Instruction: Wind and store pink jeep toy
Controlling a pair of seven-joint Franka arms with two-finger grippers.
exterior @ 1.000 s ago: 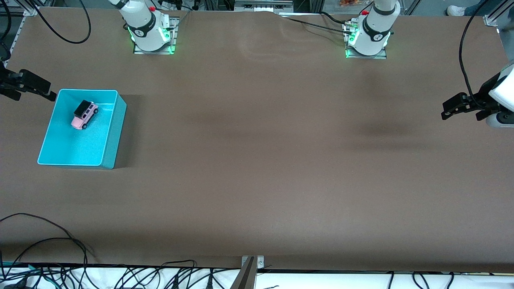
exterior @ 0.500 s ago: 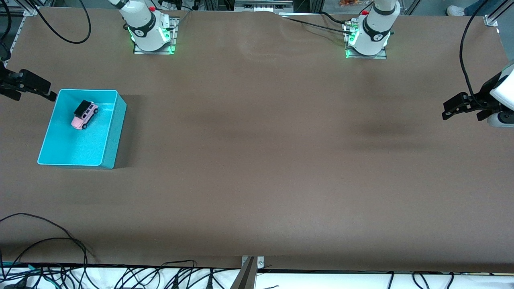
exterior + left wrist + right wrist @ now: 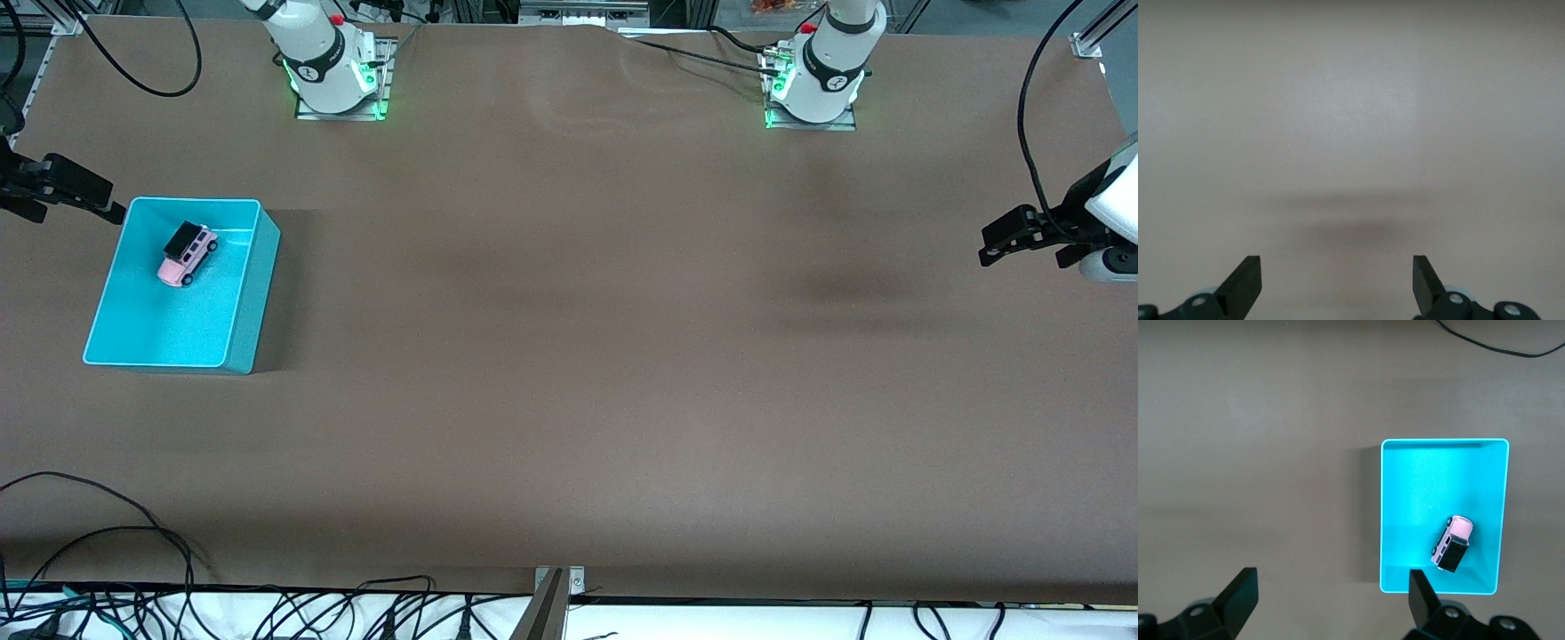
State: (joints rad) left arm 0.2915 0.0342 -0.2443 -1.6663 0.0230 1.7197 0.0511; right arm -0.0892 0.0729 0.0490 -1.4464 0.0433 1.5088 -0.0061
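Table (image 3: 569, 356): brown surface filling the front view, bare across its middle
Turquoise bin (image 3: 252, 293): at the middle left of the front view, toward the right arm's end of the table; open top, resting flat
Left gripper (image 3: 985, 249): at the right edge of the front view, over bare table, well apart from the bin; fingers (image 3: 1245, 283) spread wide, holding and touching nothing
Right gripper (image 3: 114, 206): at the left edge of the front view, just beside the bin's upper corner; fingers (image 3: 1238, 593) spread wide, empty
Pink jeep toy (image 3: 188, 252): inside the bin, in its upper part, on its wheels, set diagonally, black roof up; apart from both grippers, near the right one
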